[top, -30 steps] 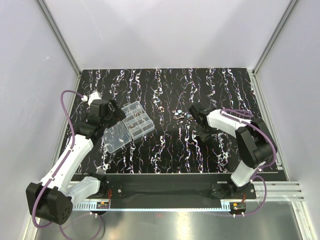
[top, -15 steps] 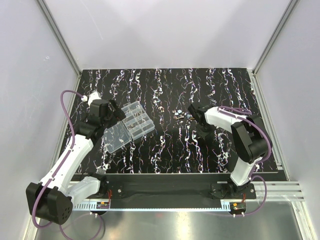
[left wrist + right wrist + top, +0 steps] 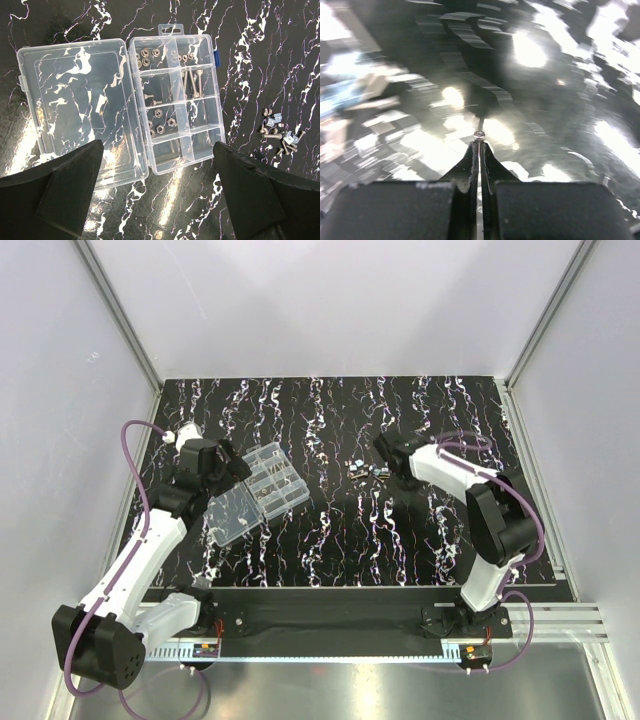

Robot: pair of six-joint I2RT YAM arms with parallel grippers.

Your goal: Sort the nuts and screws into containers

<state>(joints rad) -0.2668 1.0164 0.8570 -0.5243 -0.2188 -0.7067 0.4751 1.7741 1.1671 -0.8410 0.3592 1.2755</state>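
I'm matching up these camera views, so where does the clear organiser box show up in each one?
Top external: organiser box left of centre, its lid open on the near-left side.
Left wrist: mid-picture, lid lying open on its left.
Right wrist: not in it.
Shared landmark: the loose pile of screws and nuts, right of the box in both views that show it.
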